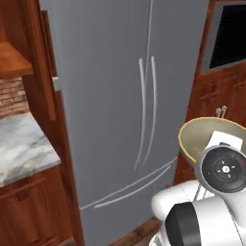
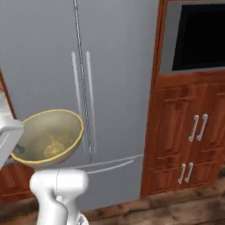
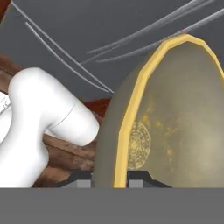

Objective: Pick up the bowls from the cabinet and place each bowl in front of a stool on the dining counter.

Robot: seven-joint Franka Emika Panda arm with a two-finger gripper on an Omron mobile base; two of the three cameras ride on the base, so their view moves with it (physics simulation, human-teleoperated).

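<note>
While the white arm carries it in front of a tall grey steel fridge (image 1: 120, 96), the deep grey-olive ceramic bowl with the pale yellow rim (image 2: 48, 138) hangs in the air, pinched at its rim by the gripper (image 3: 110, 179).

In the hand view the two dark finger tips sit low, one on either side of the bowl wall, closed on the rim; most of each tip is cut off by the bottom of the picture. In the left base view the bowl is half hidden behind the arm's round wrist, and in the right base view its left edge disappears behind the hand. To the right stand red-brown wooden cupboard doors with silver handles (image 2: 189, 132) under a dark built-in oven window (image 2: 197, 37). A marble worktop (image 1: 19, 144) shows at far left, cropped by the frame edge.
</note>
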